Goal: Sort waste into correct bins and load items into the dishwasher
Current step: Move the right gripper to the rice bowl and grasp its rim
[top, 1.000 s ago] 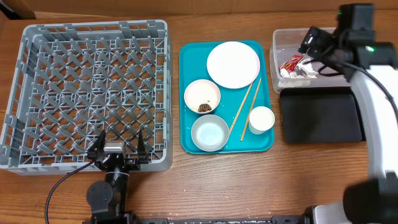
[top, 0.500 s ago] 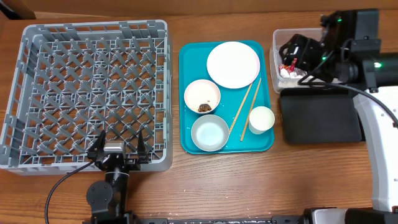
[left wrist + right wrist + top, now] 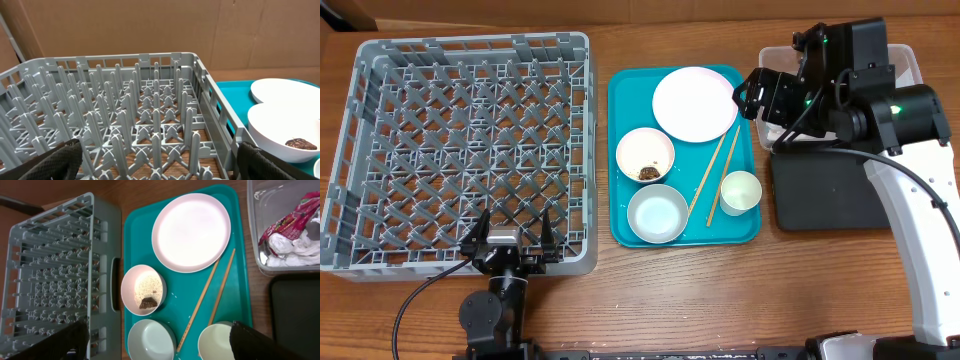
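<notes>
Right end effector point(image 3: 752, 95) hangs over the gap between teal tray point(image 3: 630, 100) and clear tub point(image 3: 272, 202), fingers spread, empty; red wrapper point(image 3: 292, 220) and napkin point(image 3: 295, 245) lie in that tub (plate point(image 3: 191, 232) on the tray). Left end effector point(image 3: 510, 233) gapes wide at the grey rack's point(image 3: 470, 42) near wall.

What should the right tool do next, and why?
Probably lower the open, empty right tool toward the rim of the bowl holding rice and brown scraps. The red wrapper and napkin already lie in the clear tub, so that food looks like the only waste left on the teal tray.
</notes>
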